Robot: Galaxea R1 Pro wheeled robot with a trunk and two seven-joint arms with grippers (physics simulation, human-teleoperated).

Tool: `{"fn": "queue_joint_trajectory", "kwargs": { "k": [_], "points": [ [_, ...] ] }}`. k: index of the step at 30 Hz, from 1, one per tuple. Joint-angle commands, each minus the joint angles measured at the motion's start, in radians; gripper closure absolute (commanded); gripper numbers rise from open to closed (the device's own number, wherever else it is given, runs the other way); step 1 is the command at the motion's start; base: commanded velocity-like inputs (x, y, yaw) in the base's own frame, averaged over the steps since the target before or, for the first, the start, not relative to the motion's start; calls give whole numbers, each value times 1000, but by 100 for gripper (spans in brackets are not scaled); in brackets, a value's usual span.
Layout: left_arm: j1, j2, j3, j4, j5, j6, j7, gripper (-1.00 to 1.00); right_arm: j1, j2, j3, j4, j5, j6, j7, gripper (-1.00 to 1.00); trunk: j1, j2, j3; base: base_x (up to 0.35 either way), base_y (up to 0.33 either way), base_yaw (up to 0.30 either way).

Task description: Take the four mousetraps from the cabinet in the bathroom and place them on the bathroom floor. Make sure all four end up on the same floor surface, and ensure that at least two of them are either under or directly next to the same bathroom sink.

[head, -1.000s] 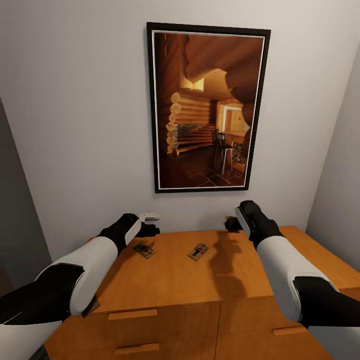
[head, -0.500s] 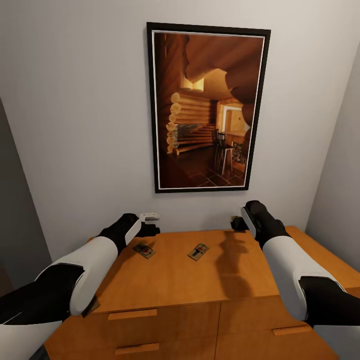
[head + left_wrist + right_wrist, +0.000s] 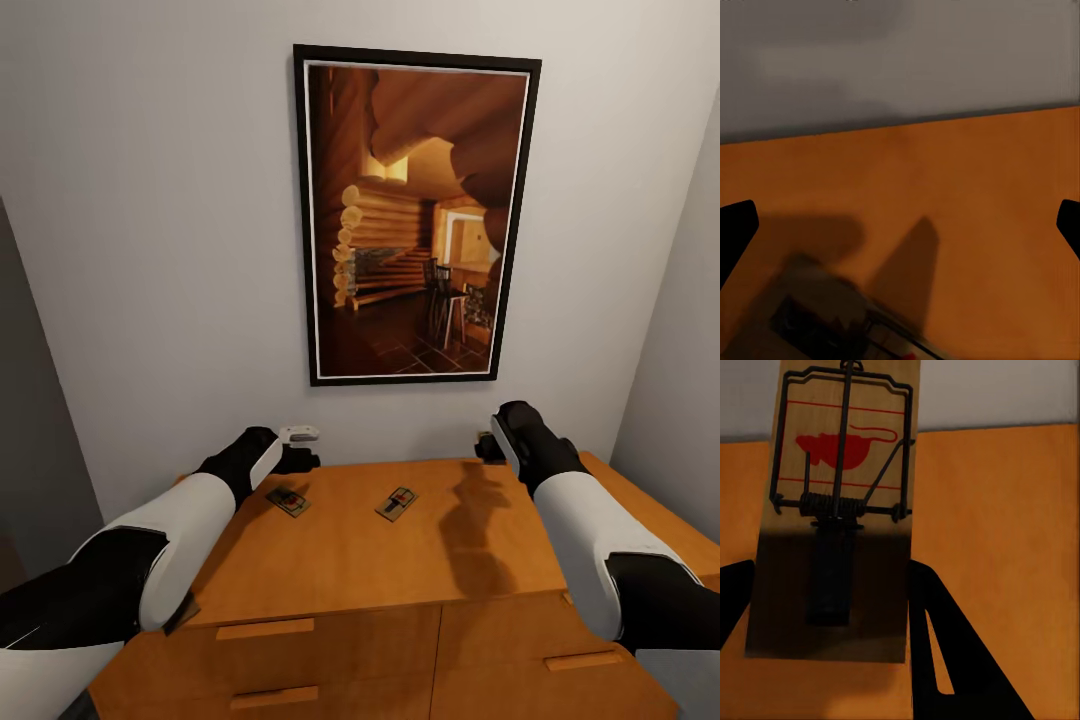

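The cabinet stands closest, its orange-brown top bearing two mousetraps: one just beside the left gripper, whose fingers are spread wide over the wood with nothing between them, and another near the middle. Further back, the right gripper is raised above the rear edge, clamped on a third mousetrap. Behind hangs a framed picture on the grey wall.
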Motion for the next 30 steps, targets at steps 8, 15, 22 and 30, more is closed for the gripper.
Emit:
{"fn": "queue_joint_trajectory", "kwargs": {
  "k": [8,15,22,30],
  "points": [
    [-1,0,-7,-5,9,4,5,-100,-1,-7,-3,-1,12,4,7,100,0,-1,-1,-121,0,0],
    [-1,0,-7,-4,8,4,9,-100,-1,-8,-3,-1,10,3,7,100,0,-1,-1,-316,0,0],
    [-1,0,-7,-3,8,4,10,-100,-1,-6,-3,-1,7,-1,3,100,0,-1,-1,-330,0,0],
    [-1,0,-7,-3,9,2,9,-100,0,-3,-4,1,4,-13,6,100,0,-1,-1,-198,0,0]
  ]
}}
